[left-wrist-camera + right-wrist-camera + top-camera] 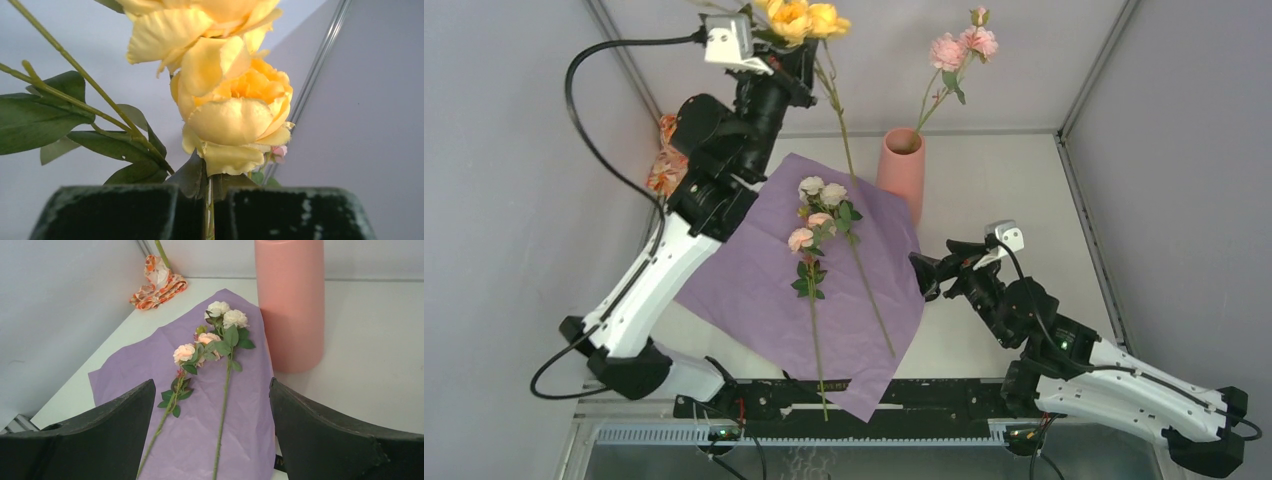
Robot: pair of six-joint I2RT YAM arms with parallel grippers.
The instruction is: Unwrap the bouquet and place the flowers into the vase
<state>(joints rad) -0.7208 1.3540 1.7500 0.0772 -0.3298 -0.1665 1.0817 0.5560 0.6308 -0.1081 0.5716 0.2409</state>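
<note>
The bouquet lies unwrapped, its lilac paper (754,290) (200,410) spread flat on the table. Two of the flowers rest on it, one cream-headed (822,190) (227,316) and one peach-pink (804,237) (186,353). My left gripper (792,52) (210,216) is raised high at the back, shut on the stem of a yellow rose (806,17) (235,112), whose stem hangs down left of the vase (902,168) (290,305). A pink rose (964,45) stands in the vase. My right gripper (927,277) (215,437) is open and empty, well above the table by the paper's right edge.
An orange-red floral cloth bundle (665,160) (158,283) lies at the back left against the wall. Grey walls close in the table on the left, back and right. The left arm (674,250) reaches over the paper's left corner.
</note>
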